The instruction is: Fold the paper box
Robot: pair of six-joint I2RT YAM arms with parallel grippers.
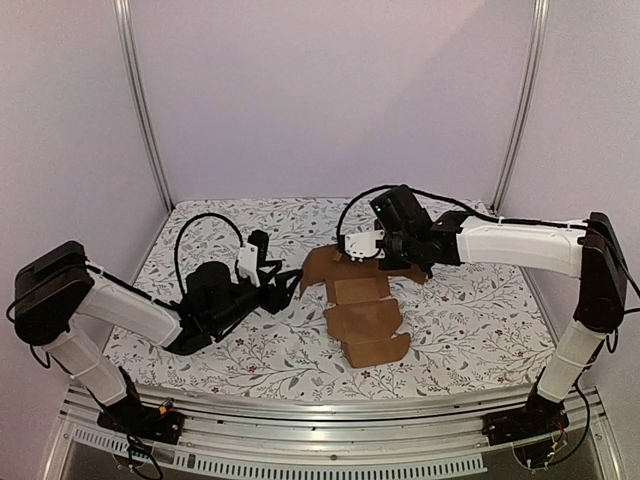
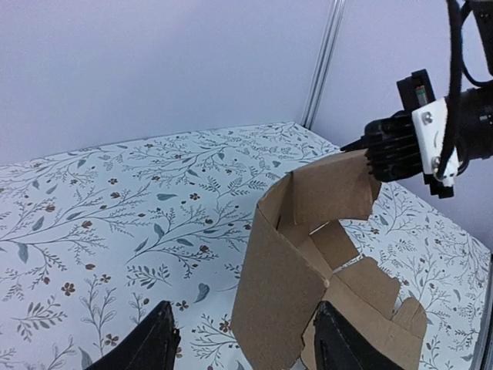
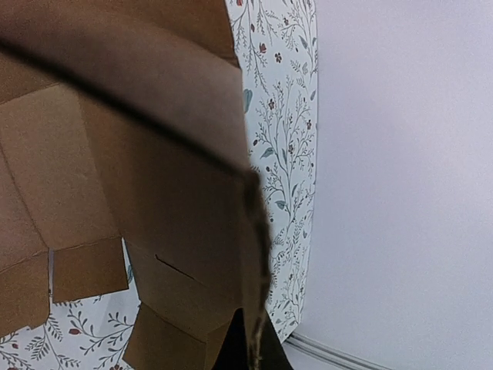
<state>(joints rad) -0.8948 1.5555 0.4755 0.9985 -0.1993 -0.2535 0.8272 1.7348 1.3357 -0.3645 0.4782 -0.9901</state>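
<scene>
**Box half up: right arm pinching, left arm open**

State, left to right:
- My left gripper [image 1: 289,283] is spread wide. It has one finger [image 2: 158,339] on each side of the raised wall [image 2: 281,270], and I see no clamp on it.
- The paper box [image 1: 365,325] sits mid-table, slightly right of centre. Its near panels lie flat on the table cover [image 1: 470,330], and the far end is lifted and curled.
- My right gripper [image 1: 352,249] is clamped on the top flap [image 2: 339,181] and holds that end up.

Risks, my read:
- Left: the wall stands right between the open fingers. Closing off the crease would crush the panel rather than fold it.
- Middle: only one pinch holds the sheet. A pull from the right could drag the flat panels across the cover instead of hinging them.
- Right: the flap bows at the pinch. More pull could tear it or slip it out, and the raised part would flop down.
- The right wrist view is about half cardboard, but I can still see the fingertips at the flap's edge there.

Room:
- Left: bare cover runs past the left arm to the left post [image 1: 145,110].
- Behind the box there is bare cover up to the back wall [image 1: 330,90].
- Front: the lowest panel lies near the front rail [image 1: 330,415], so there is little margin.
- Right: a wide bare strip runs to the right edge, and the right arm spans above it.
</scene>
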